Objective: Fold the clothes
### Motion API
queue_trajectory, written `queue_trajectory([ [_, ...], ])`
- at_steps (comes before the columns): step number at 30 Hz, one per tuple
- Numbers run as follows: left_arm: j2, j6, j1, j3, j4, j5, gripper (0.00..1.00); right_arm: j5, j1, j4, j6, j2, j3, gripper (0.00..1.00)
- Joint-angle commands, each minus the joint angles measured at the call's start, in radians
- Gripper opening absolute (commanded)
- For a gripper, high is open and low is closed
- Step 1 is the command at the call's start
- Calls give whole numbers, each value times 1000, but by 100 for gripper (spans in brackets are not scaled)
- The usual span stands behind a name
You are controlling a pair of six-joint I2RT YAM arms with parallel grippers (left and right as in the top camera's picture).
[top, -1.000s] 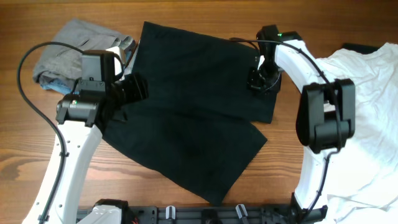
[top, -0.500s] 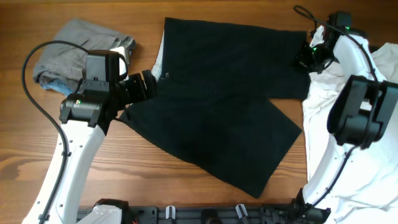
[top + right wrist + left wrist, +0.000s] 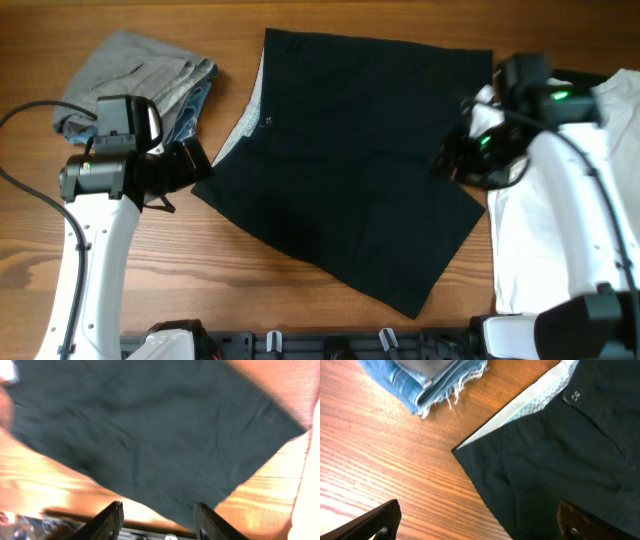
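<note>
- Currently our left tool [image 3: 477, 516] gapes empty at the left corner of the black garment [image 3: 350, 170].
- Our right tool [image 3: 159, 518] likewise gapes empty, above that garment, right of centre.

matt black cloth [image 3: 350, 170], frayed blue denim [image 3: 427, 382], glossy wood table [image 3: 350, 20]

text readable: 0 | black garment [image 3: 560, 460]: 1 small pale mark [image 3: 575, 395] sat just beside the pale waistband [image 3: 520, 407], too small to read as letters or a brand | other surfaces: nothing legible
</note>
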Motion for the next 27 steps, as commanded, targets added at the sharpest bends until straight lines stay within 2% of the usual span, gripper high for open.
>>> queue_trajectory([
  [1, 3, 2, 6, -11, -10, -1, 100, -62, 68, 75, 72, 1, -246, 51],
  [6, 31, 1, 6, -12, -11, -1, 100, -77, 150, 193, 180, 0, -560, 52],
  [10, 84, 1, 6, -12, -11, -1, 100, -146, 223, 247, 201, -3, -716, 52],
  [11, 113, 1, 6, -12, -10, 0, 100, -156, 262, 288, 246, -9, -761, 53],
  [16, 171, 1, 6, -12, -8, 34, 100, -137, 346, 370, 444, -9, -833, 64],
  [17, 171, 1, 6, -12, -5, 34, 100, -133, 346, 374, 468, -9, -833, 63],
  [18, 171, 1, 6, -12, -4, 34, 100, -133, 346, 377, 476, -9, -832, 55],
  [19, 171, 1, 6, -12, -5, 34, 100, -134, 346, 379, 477, -10, -831, 43],
  [20, 171, 1, 6, -12, -5, 34, 100, -134, 346, 385, 482, -10, -824, 39],
  [22, 171, 1, 6, -12, -5, 34, 100, -133, 346, 420, 498, -10, -805, 48],
  [23, 171, 1, 6, -12, -5, 34, 100, -130, 346, 430, 511, -10, -801, 48],
  [24, 171, 1, 6, -12, -5, 34, 100, -120, 346, 438, 512, -10, -801, 39],
  [26, 171, 1, 6, -12, -6, 34, 100, -107, 346, 458, 507, -13, -790, 8],
  [27, 171, 1, 6, -12, -7, 34, 100, -96, 346, 448, 506, -17, -775, 4],
])
